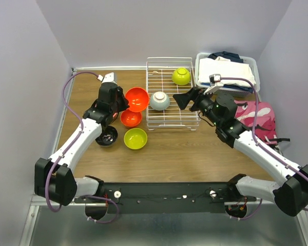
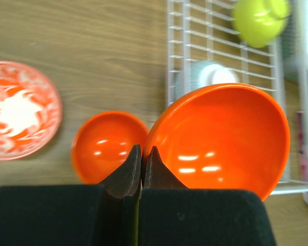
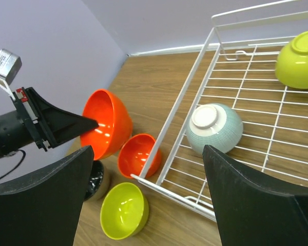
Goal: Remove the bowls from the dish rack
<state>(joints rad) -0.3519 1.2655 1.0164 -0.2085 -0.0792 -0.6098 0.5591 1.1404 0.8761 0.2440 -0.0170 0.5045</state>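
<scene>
My left gripper [image 1: 124, 102] is shut on the rim of an orange bowl [image 1: 136, 99], held tilted above the table just left of the white wire dish rack [image 1: 147, 92]; its fingertips [image 2: 135, 154] pinch the rim [image 2: 220, 138]. On the table lie a second orange bowl [image 1: 131, 118], a lime-green bowl [image 1: 135, 138], a taupe bowl with dark inside [image 1: 107, 136] and a white-and-red patterned bowl [image 2: 20, 117]. In the rack a pale blue bowl [image 1: 159, 101] sits upside down, and a lime-green bowl [image 1: 181, 76] lies behind it. My right gripper [image 1: 182, 100] is open and empty beside the pale blue bowl [image 3: 215, 128].
A white bin of folded clothes [image 1: 227, 69] stands right of the rack at the back. A pink bag [image 1: 256, 115] lies by the right arm. Walls close in on the left, back and right of the table.
</scene>
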